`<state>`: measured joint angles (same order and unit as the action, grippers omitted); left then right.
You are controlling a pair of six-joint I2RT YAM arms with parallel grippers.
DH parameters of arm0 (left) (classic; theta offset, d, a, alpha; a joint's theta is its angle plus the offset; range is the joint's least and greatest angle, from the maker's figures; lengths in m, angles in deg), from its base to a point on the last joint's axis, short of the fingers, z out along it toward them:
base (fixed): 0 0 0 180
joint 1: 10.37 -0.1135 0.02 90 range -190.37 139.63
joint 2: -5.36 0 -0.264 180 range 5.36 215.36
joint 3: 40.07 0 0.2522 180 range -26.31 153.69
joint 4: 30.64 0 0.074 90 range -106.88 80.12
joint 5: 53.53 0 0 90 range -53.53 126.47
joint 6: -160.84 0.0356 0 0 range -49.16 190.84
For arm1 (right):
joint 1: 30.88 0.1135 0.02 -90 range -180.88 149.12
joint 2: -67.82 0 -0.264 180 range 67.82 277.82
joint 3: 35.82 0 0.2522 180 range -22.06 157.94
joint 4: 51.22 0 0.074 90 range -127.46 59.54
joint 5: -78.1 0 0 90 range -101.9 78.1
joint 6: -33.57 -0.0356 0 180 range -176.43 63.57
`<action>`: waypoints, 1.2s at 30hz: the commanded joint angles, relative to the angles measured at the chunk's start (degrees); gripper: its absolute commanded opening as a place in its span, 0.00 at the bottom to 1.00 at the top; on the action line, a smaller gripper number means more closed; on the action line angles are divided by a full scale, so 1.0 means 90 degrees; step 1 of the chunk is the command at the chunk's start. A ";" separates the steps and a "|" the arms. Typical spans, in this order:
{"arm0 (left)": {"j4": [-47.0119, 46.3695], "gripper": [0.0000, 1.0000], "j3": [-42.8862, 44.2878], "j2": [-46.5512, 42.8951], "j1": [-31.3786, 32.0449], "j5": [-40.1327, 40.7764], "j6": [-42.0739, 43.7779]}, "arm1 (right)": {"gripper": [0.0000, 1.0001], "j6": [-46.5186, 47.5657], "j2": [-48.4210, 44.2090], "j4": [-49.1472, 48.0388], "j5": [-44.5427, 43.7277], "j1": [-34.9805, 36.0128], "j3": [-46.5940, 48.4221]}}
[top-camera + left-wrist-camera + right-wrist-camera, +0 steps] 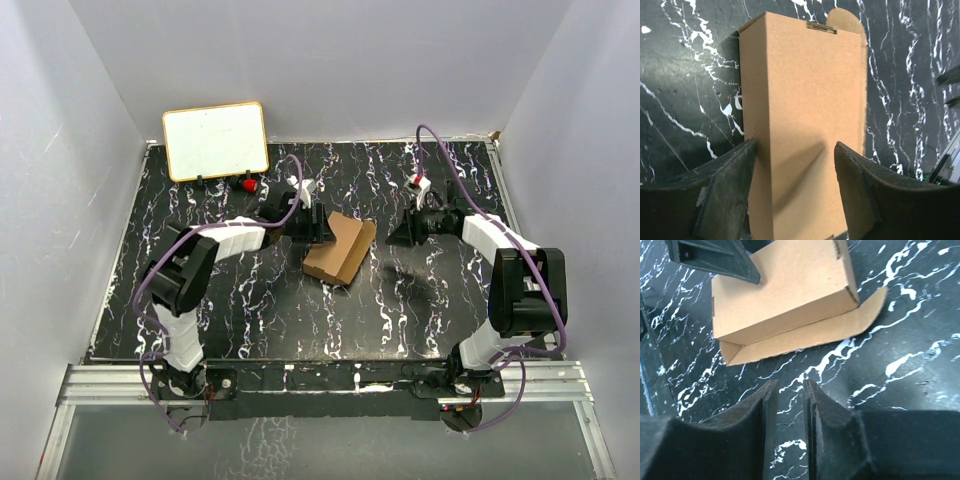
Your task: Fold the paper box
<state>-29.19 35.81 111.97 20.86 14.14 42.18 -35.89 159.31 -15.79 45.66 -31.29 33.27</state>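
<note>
Two tools stood over a black, white-veined table (250, 320). The paper box (335, 250) lay near the table's middle, between the tools. It was shaped into a flat brown carton, with one long flap (815, 335) lying out on the table along its side, rounded at one end. The left tool (794, 145) was at the box's left end, its fingers spread wide above the carton's top face, one at the face's edge and the other over it. The box was not pinched between them, and whether they pressed on the cardboard could not be told. The right tool (790, 382) hung to the right, apart from the box and pointing at the flap. Its fingers were almost pressed together, with a narrow slit between them and nothing in it. A white board (215, 140) stood at the table's far left corner.
</note>
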 commanded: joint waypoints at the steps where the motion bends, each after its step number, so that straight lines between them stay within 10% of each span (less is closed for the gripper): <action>1: 0.0759 0.60 0.0790 0.0459 -0.0039 -0.0689 0.0889 | 0.34 -0.0086 -0.0340 -0.0875 0.0299 -0.0231 0.0003; 17: 0.1214 0.58 0.2835 0.1721 0.0207 -0.2895 0.3582 | 0.35 0.0174 -0.0506 -0.0863 -0.0358 -0.0726 0.0132; 27: -0.2127 0.76 0.0538 -0.0048 0.0515 -0.3009 0.4032 | 0.34 0.0201 0.0335 -0.1089 -0.0420 -0.0694 0.0399; 36: -0.1792 0.69 -0.0920 -0.1867 0.0455 -0.0883 0.2375 | 0.27 -0.0099 0.0859 -0.0980 -0.1254 -0.0035 0.0566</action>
<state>-45.13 33.08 103.53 25.69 -3.48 72.36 -35.89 167.02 -22.32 36.68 -33.43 34.91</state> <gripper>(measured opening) 0.718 0.284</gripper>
